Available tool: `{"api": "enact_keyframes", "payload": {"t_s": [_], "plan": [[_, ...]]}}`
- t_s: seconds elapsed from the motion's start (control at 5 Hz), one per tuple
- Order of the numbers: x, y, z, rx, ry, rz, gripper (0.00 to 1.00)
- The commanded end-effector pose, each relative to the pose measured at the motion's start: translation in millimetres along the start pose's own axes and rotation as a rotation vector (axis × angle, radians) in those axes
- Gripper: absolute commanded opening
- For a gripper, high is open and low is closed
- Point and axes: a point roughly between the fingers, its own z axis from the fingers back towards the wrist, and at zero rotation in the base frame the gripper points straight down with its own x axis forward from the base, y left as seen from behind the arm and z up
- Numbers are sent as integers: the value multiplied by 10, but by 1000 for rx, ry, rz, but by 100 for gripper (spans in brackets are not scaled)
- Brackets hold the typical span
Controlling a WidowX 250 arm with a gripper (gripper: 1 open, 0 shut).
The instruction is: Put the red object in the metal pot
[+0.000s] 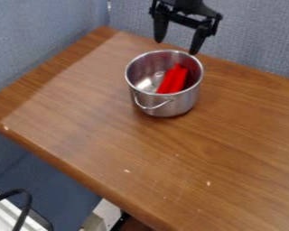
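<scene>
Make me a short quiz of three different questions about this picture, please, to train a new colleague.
1. True or false: the red bar lies on the wooden table beside the pot.
2. Multiple choice: the hand is
A. shut on the bar
B. open, above the far rim of the pot
C. open, down on the table in front of the pot
3. Fill in: the thin wire handle of the pot hangs on the side toward the ____ of the picture.

Key:
1. False; the bar is inside the pot, leaning against its wall.
2. B
3. bottom (the near side).
</scene>
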Motion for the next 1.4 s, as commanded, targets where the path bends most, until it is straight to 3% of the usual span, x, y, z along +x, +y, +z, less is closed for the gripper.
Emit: {"api": "enact_keyframes", "payload": {"t_s": [0.0, 0.4, 0.8, 1.2], "plan": [[-125, 119, 347, -20, -71, -70, 100], [-174, 311, 165, -54, -63, -241, 100], [-141, 180, -105, -59, -62, -266, 100], [-266, 230, -63, -69, -54, -250, 100]]}}
